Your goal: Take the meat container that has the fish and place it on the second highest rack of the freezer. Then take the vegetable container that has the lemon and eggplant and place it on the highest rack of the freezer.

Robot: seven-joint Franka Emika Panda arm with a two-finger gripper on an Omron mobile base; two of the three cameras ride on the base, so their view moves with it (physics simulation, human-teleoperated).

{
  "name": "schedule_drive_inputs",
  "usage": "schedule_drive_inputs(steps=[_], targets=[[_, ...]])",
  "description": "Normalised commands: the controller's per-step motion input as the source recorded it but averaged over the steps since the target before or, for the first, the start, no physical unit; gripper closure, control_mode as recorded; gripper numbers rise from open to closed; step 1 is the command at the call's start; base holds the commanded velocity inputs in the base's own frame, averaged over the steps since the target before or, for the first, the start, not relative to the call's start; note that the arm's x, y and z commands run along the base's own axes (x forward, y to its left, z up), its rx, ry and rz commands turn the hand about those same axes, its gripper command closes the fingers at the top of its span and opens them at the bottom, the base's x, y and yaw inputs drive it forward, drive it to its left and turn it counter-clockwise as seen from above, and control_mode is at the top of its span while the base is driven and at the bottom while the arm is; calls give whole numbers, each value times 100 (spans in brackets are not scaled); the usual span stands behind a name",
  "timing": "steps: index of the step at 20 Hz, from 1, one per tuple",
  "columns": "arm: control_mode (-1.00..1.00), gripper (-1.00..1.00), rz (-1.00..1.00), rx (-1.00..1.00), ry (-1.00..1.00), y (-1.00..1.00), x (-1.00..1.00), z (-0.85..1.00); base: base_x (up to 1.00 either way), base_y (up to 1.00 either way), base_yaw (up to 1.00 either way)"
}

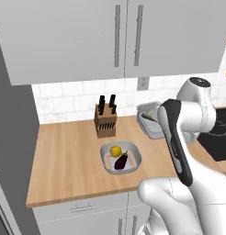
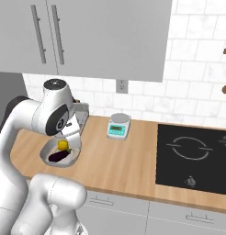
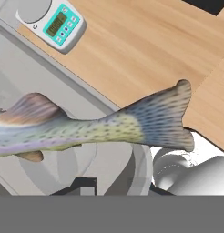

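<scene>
The meat container (image 1: 150,121) is a grey tray at the back of the wooden counter, and my arm hides part of it. In the hand view the speckled fish (image 3: 91,127) lies across the meat container's floor (image 3: 22,59), very close to the camera. My gripper (image 3: 118,187) sits at the container's near rim, its dark fingertips (image 3: 83,184) closed on the wall. The vegetable container (image 1: 135,156) is a white bowl at mid-counter holding a lemon (image 1: 115,150) and an eggplant (image 1: 121,161). From the right, the vegetable container (image 2: 47,151) lies just under my hand.
A knife block (image 1: 105,120) stands behind the bowl. A small kitchen scale (image 2: 118,125) sits by the wall, right of the tray. The black cooktop (image 2: 193,158) fills the counter's right end. Upper cabinets (image 1: 87,36) hang overhead. A tall grey appliance side (image 1: 9,160) borders the counter's left end.
</scene>
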Motion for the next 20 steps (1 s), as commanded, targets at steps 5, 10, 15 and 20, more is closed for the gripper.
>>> schedule_drive_inputs(steps=[5, 10, 15, 20], targets=[[100, 100, 0, 0, 0, 0, -1, 0, -24, -3, 3], [100, 100, 0, 0, 0, 0, 0, 0, -98, -11, 37], [100, 100, 0, 0, 0, 0, 0, 0, -11, -4, 99], [100, 100, 0, 0, 0, 0, 0, 0, -2, 0, 100]])
